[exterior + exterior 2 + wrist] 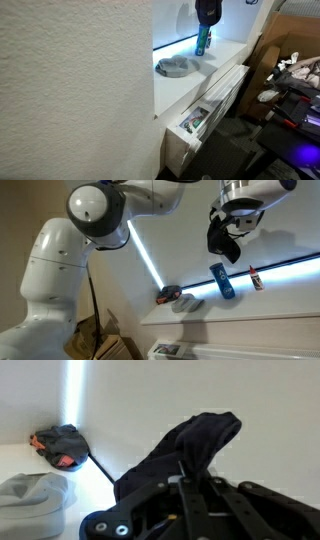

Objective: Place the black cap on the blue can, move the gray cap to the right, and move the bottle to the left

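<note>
Black cap point(226, 242) hangs crumpled at 12 o'clock of the standing blue can point(221, 281); gray cap point(189, 304) lies at its 8 o'clock.

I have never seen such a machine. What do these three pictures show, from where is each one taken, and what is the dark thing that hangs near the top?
The big white machine is a robot arm with a two-fingered hand at its end. Two pictures come from cameras that stand outside the robot, at different places. The third comes from a camera on the wrist and looks along the hand.

The dark thing is a black cap. The hand is shut on it and holds it in the air above a blue can. The can stands on a white ledge. On the same ledge lie a gray cap, a small bottle and a dark bundle with some red in it.
</note>
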Tool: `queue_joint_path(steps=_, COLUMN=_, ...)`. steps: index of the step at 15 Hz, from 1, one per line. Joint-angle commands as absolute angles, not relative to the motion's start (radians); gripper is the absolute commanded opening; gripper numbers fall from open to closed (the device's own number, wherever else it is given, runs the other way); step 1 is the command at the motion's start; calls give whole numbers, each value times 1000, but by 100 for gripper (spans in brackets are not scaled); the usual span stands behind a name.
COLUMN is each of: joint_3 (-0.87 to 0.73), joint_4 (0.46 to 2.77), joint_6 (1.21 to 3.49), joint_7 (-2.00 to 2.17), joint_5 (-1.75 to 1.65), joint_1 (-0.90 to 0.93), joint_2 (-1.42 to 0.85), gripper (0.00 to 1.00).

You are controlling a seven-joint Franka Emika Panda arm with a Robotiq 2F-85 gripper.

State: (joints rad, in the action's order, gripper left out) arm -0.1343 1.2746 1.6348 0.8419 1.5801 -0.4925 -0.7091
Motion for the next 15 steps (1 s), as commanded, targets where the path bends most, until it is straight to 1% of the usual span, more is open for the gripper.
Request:
queue_joint_path(steps=1, joint_3=-82, joint_4=1030, joint_6=1468, joint_7=922, joint_5=1673, joint_1=-583, joint_2=-921, gripper=2)
queue_joint_path(steps=12, joint_3=47, joint_4=517, joint_6=936, joint_7=1311, joint_5=1821, joint_1=-782, joint_2=-1366, gripper=2)
queue_joint_path(steps=14, joint_3=64, joint_4=466, joint_6=840, joint_7=1413, joint_5=1829, joint_1=-804, joint_2=-1405, gripper=2)
queue_joint_path(steps=15, joint_3=68, joint_4=478, joint_6=870, joint_7=1474, joint_5=1824, joint_1=-750, joint_2=-1357, gripper=2)
